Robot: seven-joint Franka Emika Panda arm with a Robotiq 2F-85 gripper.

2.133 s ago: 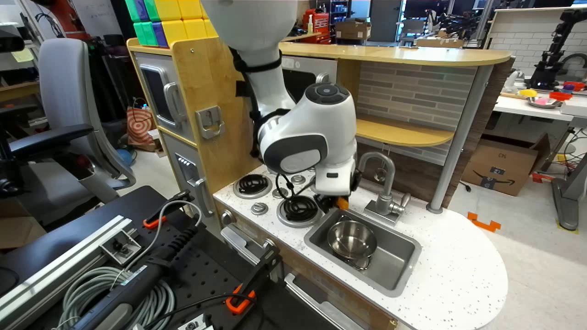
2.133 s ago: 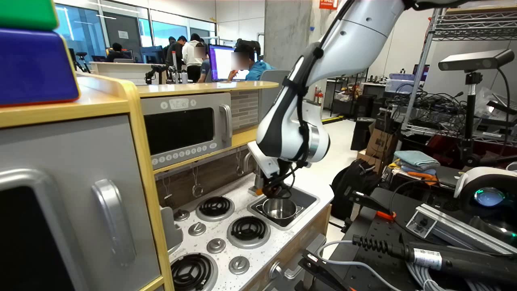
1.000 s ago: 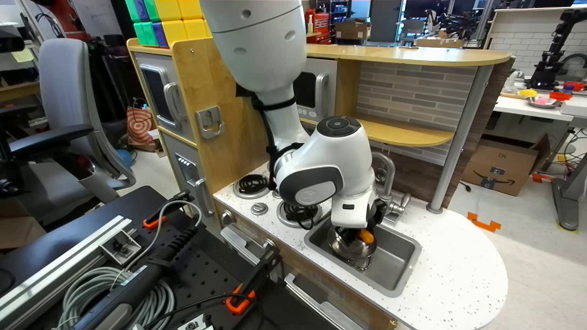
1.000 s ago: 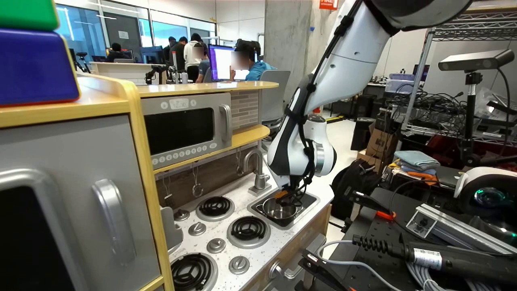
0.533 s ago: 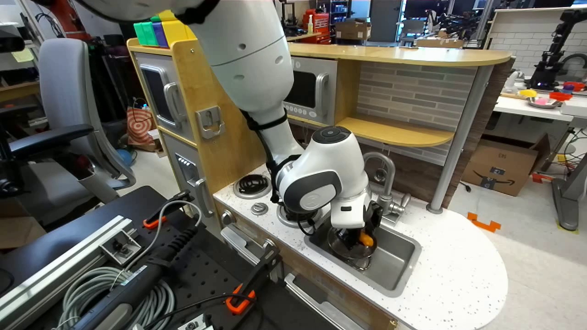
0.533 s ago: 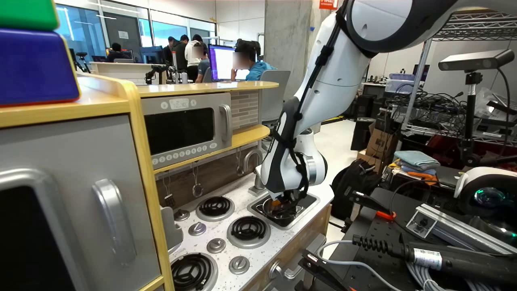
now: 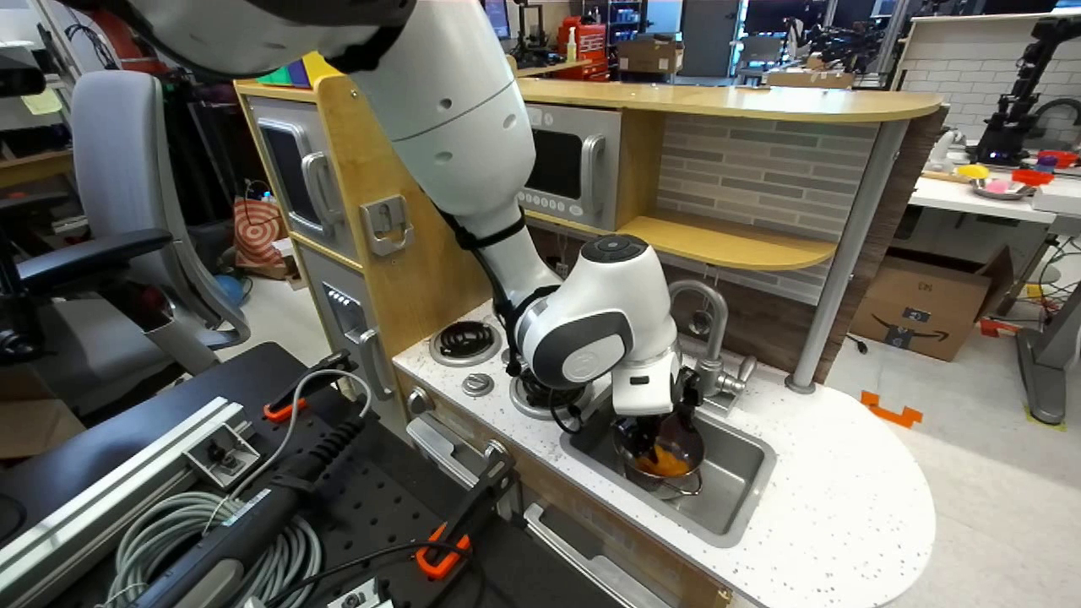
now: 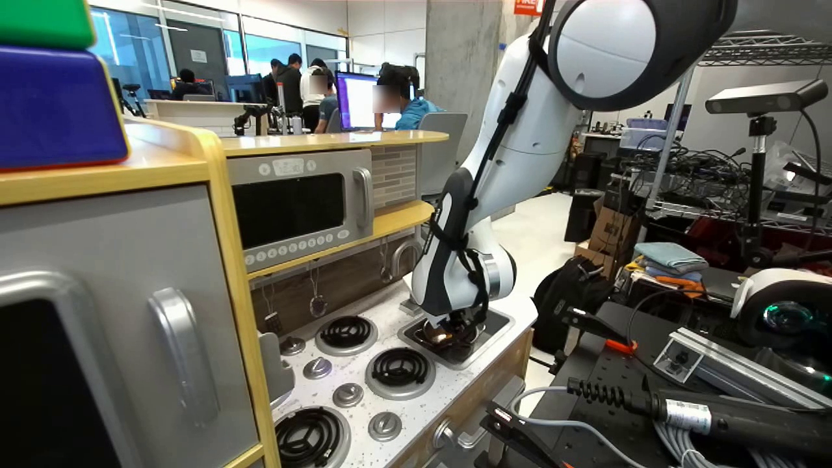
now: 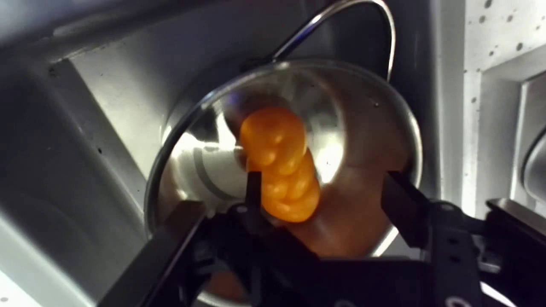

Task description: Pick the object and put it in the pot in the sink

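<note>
The object, a bumpy orange item, lies inside the shiny silver pot in the wrist view. My gripper reaches down over the pot with its jaws spread apart. One dark finger overlaps the orange item's edge, and whether they touch I cannot tell. A wide gap separates the item from the opposite finger. In an exterior view the orange item shows low in the pot, which stands in the steel sink. The arm hides much of the pot in an exterior view.
The curved faucet rises close behind the wrist. Black stove burners sit on the counter beside the sink. A wooden shelf juts out above the back of the counter. White speckled countertop extends past the sink.
The arm has swung over the sink and lowered into the pot. My gripper has opened and the orange item has dropped from it into the pot. The pot has shifted slightly.
</note>
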